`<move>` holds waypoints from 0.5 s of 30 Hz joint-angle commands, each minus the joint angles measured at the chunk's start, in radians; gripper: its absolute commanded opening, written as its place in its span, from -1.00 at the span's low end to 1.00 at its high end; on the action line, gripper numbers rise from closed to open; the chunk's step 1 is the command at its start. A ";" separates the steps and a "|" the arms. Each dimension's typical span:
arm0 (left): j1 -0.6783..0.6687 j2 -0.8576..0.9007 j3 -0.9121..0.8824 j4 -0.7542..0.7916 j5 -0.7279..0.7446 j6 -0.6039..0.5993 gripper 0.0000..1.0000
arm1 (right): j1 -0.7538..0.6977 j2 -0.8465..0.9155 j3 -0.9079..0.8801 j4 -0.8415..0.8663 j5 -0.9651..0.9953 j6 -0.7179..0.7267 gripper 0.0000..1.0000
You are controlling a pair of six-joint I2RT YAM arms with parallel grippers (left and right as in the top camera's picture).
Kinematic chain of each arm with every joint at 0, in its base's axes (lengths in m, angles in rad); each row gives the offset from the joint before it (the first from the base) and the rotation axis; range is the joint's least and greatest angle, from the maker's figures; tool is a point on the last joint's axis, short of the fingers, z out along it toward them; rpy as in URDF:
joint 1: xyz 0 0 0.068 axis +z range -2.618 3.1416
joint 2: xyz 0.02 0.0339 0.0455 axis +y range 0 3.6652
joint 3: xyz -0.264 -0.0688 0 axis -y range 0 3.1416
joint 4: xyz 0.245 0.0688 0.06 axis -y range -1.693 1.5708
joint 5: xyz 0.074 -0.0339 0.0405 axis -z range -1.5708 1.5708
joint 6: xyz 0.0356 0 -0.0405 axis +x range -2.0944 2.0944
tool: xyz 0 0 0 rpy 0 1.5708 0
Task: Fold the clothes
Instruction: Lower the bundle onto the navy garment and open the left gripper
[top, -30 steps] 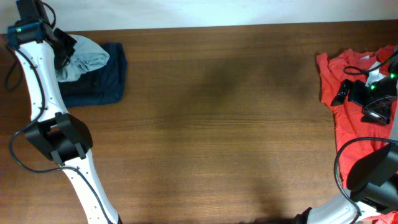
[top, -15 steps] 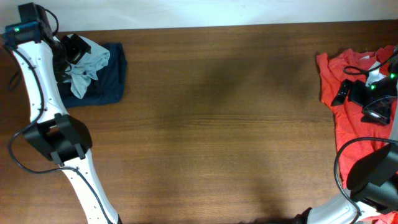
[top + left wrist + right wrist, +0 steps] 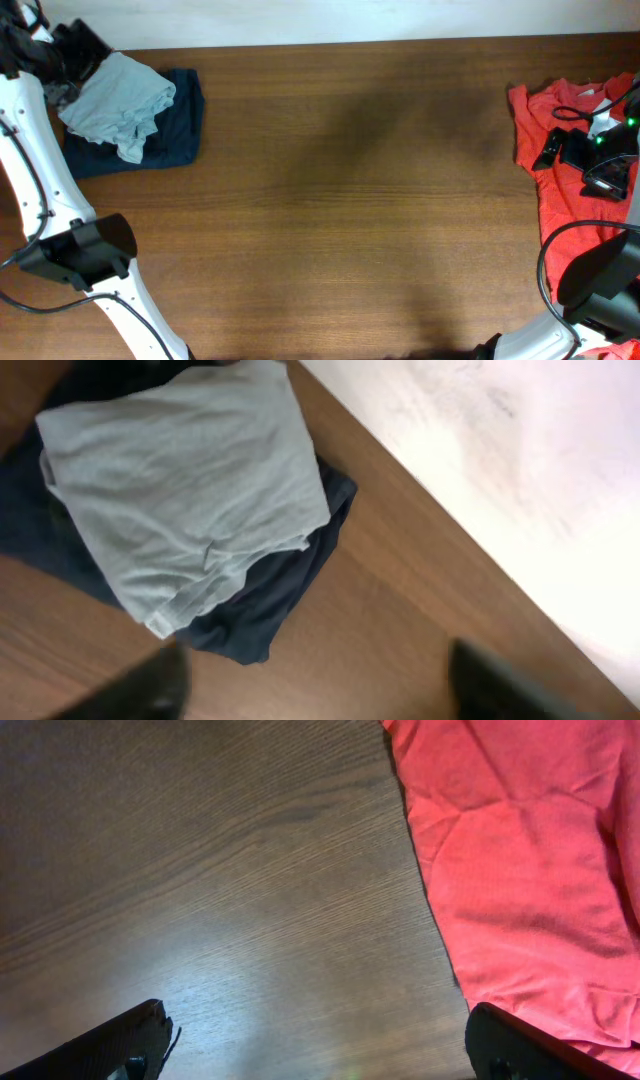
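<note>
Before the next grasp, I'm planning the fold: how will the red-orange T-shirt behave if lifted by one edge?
Probably floppy: the red-orange T-shirt lies creased and flat on the table, so it should sag. Likely light: thin cloth. Pushed, it would probably bunch, not slide whole.

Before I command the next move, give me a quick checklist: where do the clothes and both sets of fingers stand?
1. Cloth clear of the left gripper: ok, fingers apart, nothing between them.
2. Stack: ok, the pale grey-blue cloth T-shirt lies on the dark navy cloth piece.
3. Grey-blue fold tidy: not ok, lower edge rumpled, a flap sticks out.
4. Readiness of the right gripper: ok, fingers wide apart, empty, over the wooden table beside the red-orange cloth T-shirt.
5. Red-orange shirt folded: not ok, spread out and wrinkled.
6. Its far side: cannot tell, it runs out of view.
</note>
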 commanded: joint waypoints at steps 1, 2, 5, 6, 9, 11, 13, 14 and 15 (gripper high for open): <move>0.006 0.026 -0.018 0.040 0.031 0.104 -1.00 | -0.003 -0.007 0.002 0.001 0.010 -0.002 0.97; 0.006 0.037 -0.023 0.051 0.052 0.134 -0.99 | -0.003 -0.007 0.002 0.001 0.010 -0.002 0.97; 0.013 0.074 -0.026 0.061 0.121 0.193 -0.99 | -0.003 -0.007 0.002 0.001 0.010 -0.002 0.97; 0.017 0.088 -0.026 0.061 0.132 0.199 -0.99 | -0.003 -0.007 0.002 0.001 0.010 -0.002 0.97; 0.036 0.134 -0.026 0.062 0.186 0.202 -0.99 | -0.003 -0.007 0.002 0.001 0.010 -0.002 0.97; 0.051 0.169 -0.026 0.063 0.235 0.203 -0.99 | -0.003 -0.007 0.002 0.001 0.010 -0.002 0.97; 0.066 0.204 -0.026 0.066 0.301 0.230 -0.99 | -0.003 -0.007 0.002 0.001 0.010 -0.002 0.97; 0.074 0.219 -0.026 0.066 0.336 0.250 -0.99 | -0.003 -0.007 0.002 0.001 0.010 -0.002 0.97; 0.083 0.237 -0.026 0.066 0.382 0.278 -0.99 | -0.003 -0.007 0.002 0.001 0.010 -0.002 0.97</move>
